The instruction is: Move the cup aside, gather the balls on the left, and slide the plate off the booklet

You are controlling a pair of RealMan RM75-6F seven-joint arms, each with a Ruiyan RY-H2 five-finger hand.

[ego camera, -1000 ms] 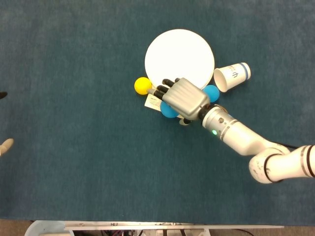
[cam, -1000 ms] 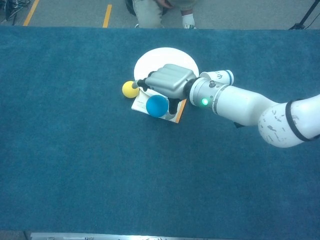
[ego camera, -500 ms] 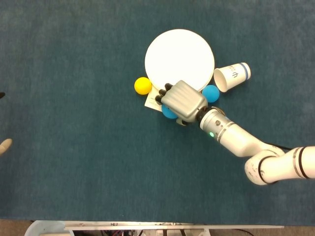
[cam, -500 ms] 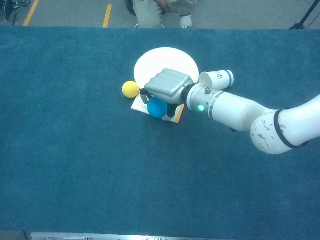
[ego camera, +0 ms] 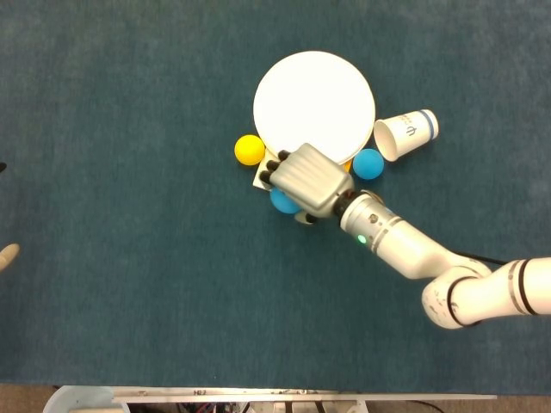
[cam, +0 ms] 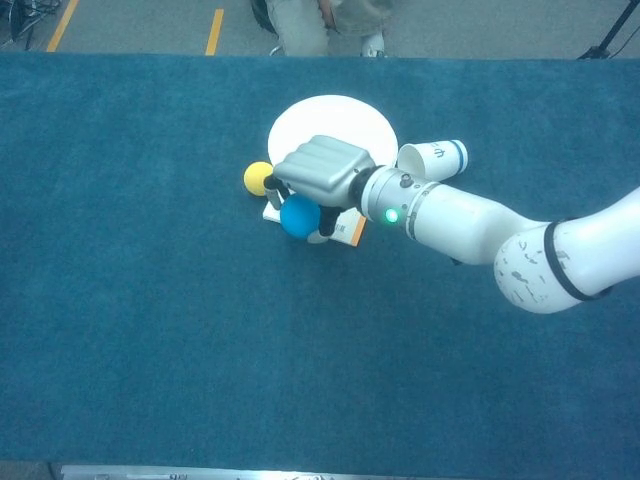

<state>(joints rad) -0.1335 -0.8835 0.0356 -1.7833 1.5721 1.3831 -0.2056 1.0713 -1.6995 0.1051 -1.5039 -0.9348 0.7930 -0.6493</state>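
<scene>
**Right hand cupped over a blue ball beside the plate**

The right hand [ego camera: 306,178] lies palm-down at the near edge of the white plate [ego camera: 314,99], its dark fingers [ego camera: 269,171] curled down over a blue ball [cam: 299,216]. The ball sits under the palm; whether it is truly gripped or only cupped cannot be told from either view.

A yellow ball [ego camera: 250,149] rests on the blue tablecloth [ego camera: 129,258] just left of the hand and touching or nearly touching the plate's near-left rim. A second blue ball [ego camera: 368,163] lies right of the hand, near the plate's near-right rim.

The plate, hand and ball together hide most of the booklet [cam: 345,229], of which only a white corner and an orange edge show under the hand. A white paper cup with a blue band [ego camera: 407,132] lies on its side just right of the plate, mouth toward the plate.

The left hand shows only as a fingertip [ego camera: 7,255] at the far left edge of the head view.
</scene>
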